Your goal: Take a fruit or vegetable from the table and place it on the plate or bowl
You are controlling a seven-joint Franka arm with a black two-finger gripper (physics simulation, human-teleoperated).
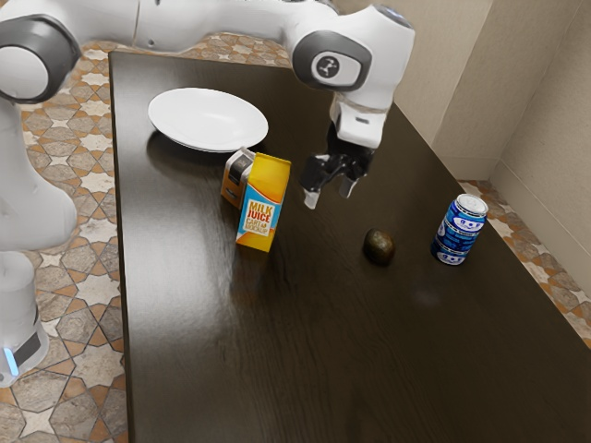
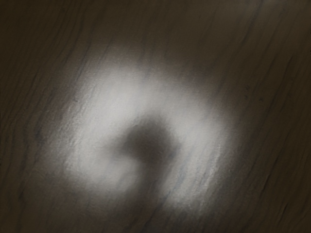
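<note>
Exterior view first: the black gripper (image 1: 330, 192) hangs above the dark table (image 1: 277, 351) with its two fingers spread apart, holding nothing; the small dark green fruit (image 1: 379, 245) sits on the table, a bit nearer and toward the exterior view's right of the gripper, apart from it; a blue can (image 1: 459, 230) stands near the fruit, further right. The white plate (image 1: 208, 119) lies far back toward the exterior view's left; an orange juice carton (image 1: 263, 205) stands between the plate and the gripper. Wrist view shows the table's wood with a bright shine and a dark shadow (image 2: 146, 145) in its middle.
</note>
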